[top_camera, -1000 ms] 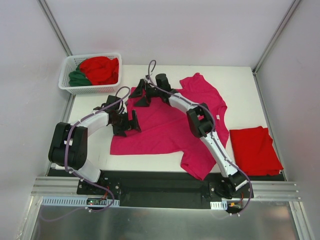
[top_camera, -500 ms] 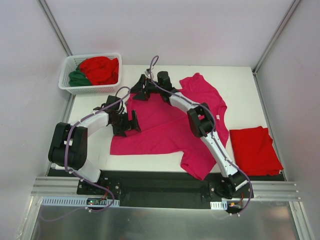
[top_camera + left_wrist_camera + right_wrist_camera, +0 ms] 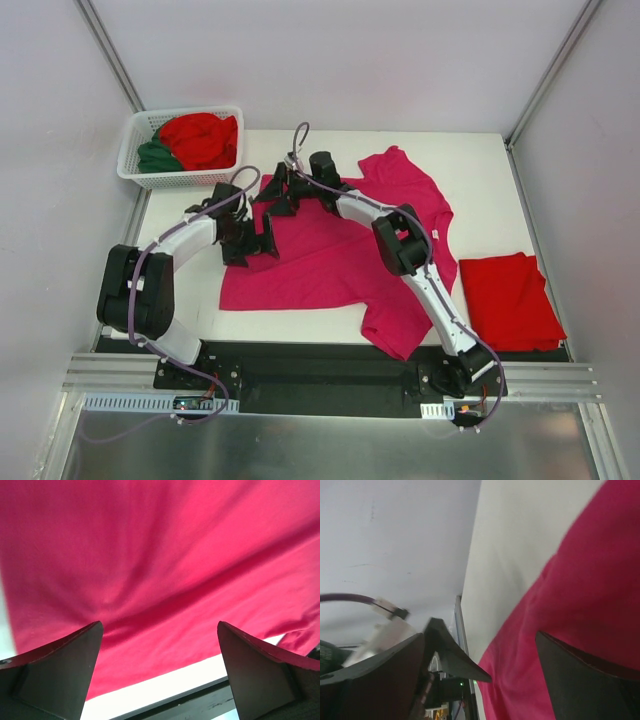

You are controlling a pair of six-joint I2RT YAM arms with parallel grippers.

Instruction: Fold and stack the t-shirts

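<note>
A magenta t-shirt (image 3: 340,255) lies spread on the white table, its sleeves at the far right and near middle. My left gripper (image 3: 262,236) hovers open over the shirt's left part; in the left wrist view the magenta cloth (image 3: 150,555) fills the picture above my left gripper (image 3: 159,624), with nothing between its fingers. My right gripper (image 3: 276,193) is open at the shirt's far left corner, close to the left one. In the right wrist view my right gripper (image 3: 479,635) straddles the shirt's edge (image 3: 580,595). A folded red t-shirt (image 3: 510,300) lies at the right.
A white lattice basket (image 3: 140,176) stands at the far left corner, holding a crumpled red shirt (image 3: 200,138) and a dark green one (image 3: 155,155). The black base rail (image 3: 320,365) runs along the table's near edge. A finger of the left gripper (image 3: 455,655) shows in the right wrist view.
Both grippers stay open. The left gripper has shifted slightly toward the far side over the shirt, and the right gripper has barely moved at the far corner.
</note>
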